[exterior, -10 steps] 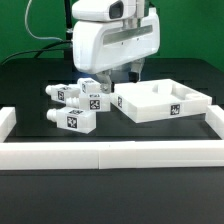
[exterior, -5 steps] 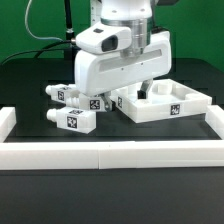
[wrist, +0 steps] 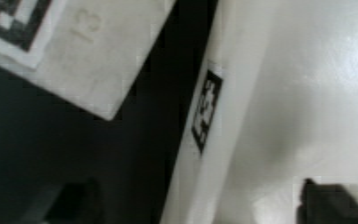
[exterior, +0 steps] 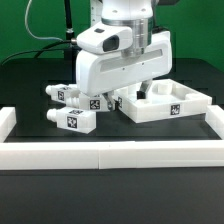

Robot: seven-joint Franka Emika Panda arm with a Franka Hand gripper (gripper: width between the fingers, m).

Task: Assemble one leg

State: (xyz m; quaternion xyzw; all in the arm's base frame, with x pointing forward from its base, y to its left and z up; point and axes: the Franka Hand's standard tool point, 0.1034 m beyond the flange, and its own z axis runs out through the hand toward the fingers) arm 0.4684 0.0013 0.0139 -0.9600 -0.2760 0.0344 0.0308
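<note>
The arm is hanging low with its jaws spread wide and gripping nothing, apparently straddling a wall of the white panel. The nearest leg is lying on the bench just beside that panel, among others like it. Judging by this, the reach for the panel is underway, and the next move is calling for the jaws to close on that wall.

Exterior cam faces me from slightly above, mid-range. Wrist cam's super close. Both catch the white panel below my gripper.
</note>
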